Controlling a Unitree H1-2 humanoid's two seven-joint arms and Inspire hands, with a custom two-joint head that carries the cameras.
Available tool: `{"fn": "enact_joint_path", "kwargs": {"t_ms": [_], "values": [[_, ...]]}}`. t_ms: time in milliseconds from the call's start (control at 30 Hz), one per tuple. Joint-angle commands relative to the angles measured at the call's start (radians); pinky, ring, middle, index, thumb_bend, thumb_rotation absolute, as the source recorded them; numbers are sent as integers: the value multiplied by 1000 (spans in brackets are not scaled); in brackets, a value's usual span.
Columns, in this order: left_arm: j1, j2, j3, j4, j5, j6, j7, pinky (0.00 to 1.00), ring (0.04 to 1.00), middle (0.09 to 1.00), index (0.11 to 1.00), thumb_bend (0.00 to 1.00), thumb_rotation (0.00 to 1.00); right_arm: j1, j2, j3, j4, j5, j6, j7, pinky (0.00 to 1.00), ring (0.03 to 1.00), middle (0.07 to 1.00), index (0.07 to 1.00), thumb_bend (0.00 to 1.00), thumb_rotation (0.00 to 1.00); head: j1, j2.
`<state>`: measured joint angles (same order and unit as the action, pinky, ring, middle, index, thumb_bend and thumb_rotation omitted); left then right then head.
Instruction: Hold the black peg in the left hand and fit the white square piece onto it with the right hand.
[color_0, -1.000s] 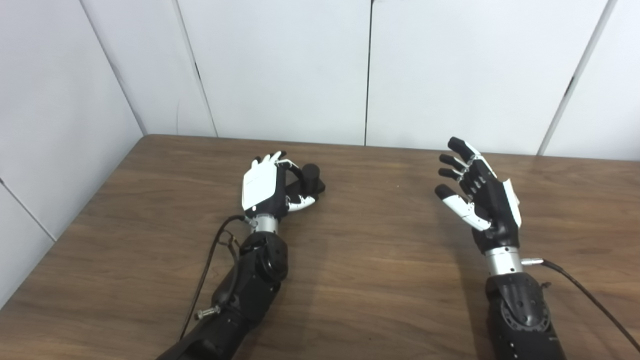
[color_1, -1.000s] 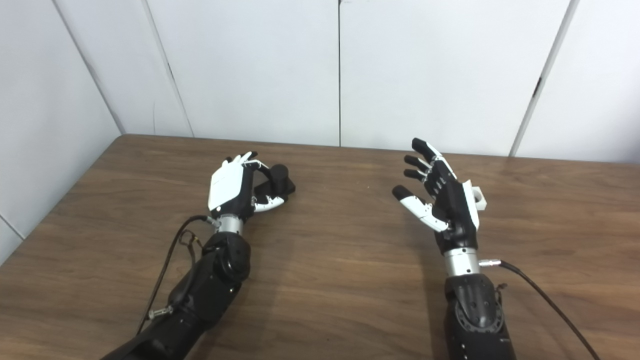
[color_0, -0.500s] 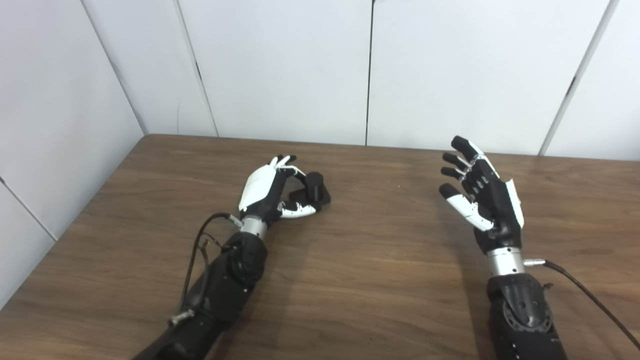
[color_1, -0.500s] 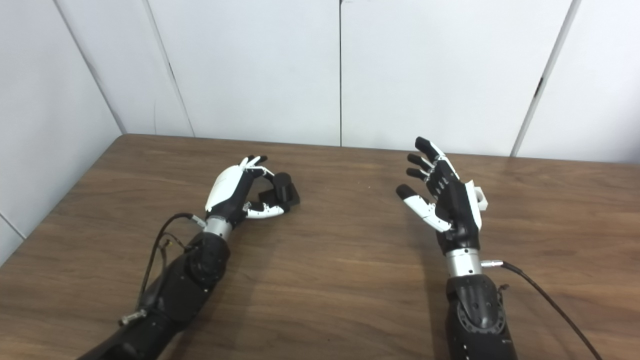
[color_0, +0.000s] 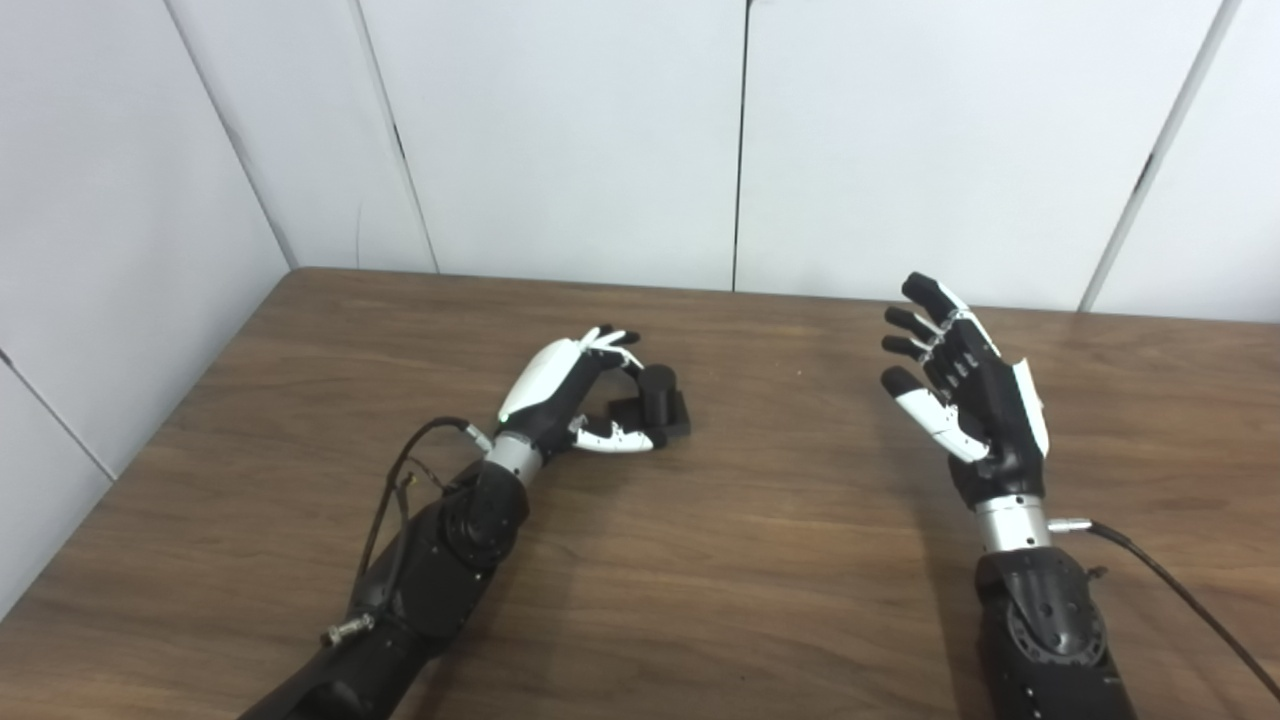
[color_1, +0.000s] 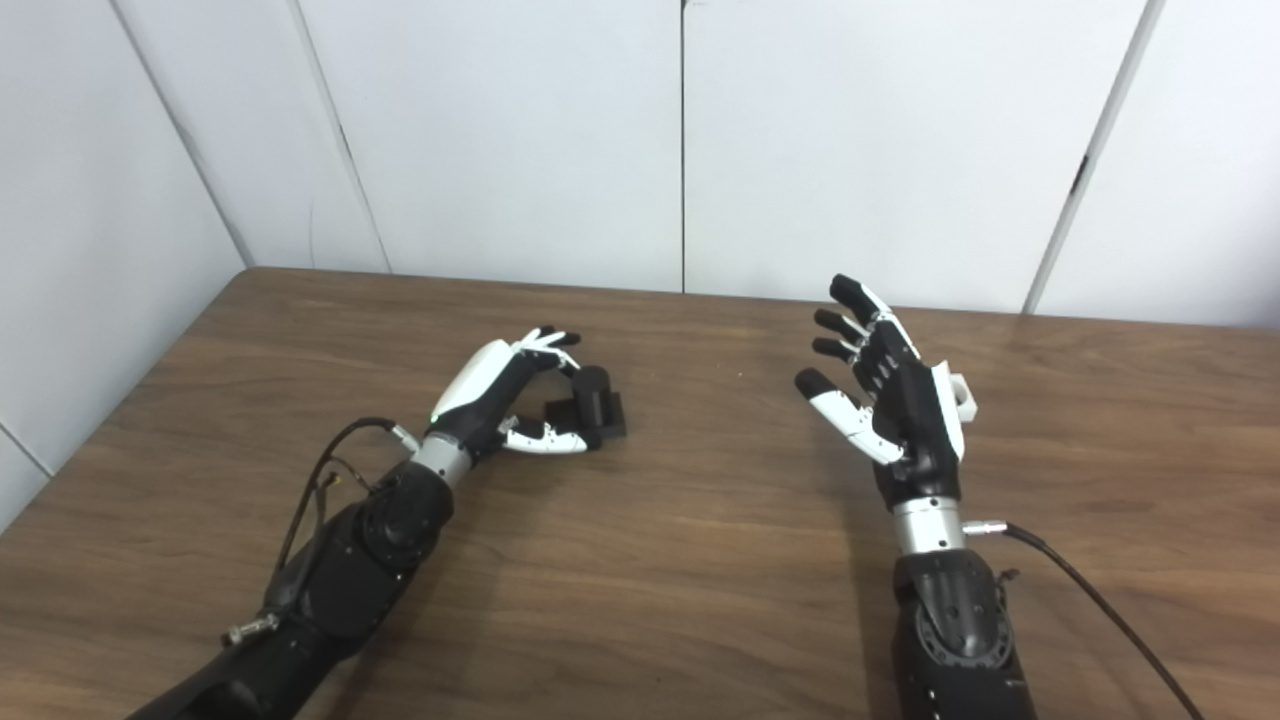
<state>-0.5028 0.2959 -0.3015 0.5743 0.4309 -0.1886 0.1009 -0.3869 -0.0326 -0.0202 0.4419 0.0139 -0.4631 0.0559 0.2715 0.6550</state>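
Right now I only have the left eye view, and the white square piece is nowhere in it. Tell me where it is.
Observer: The right eye view shows it. The white square piece peeks out from behind the back of the right hand.
Operator: Confirm whether that hand holds it.
Observer: It does not. The hand is open with its fingers spread, and the piece lies on its outer side, away from the palm.
Operator: Describe how much of it shows.
Observer: Only a small white corner shows. The hand hides the rest, so I cannot tell whether they touch.
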Motion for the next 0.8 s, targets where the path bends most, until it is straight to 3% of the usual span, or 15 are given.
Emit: {"fn": "enact_joint_path", "kwargs": {"t_ms": [0,767], "values": [[0,-5,-60,0,56,-28,-55,974,996,924,494,518,85,175,-32,-10,98,-1,-7,7,742,816,886,860,710,502,1,0],[27,-59,-194,10,49,-197,-92,982,998,948,495,517,87,184,-48,-6,77,2,-7,12,758,827,893,864,728,532,-6,16]]}}
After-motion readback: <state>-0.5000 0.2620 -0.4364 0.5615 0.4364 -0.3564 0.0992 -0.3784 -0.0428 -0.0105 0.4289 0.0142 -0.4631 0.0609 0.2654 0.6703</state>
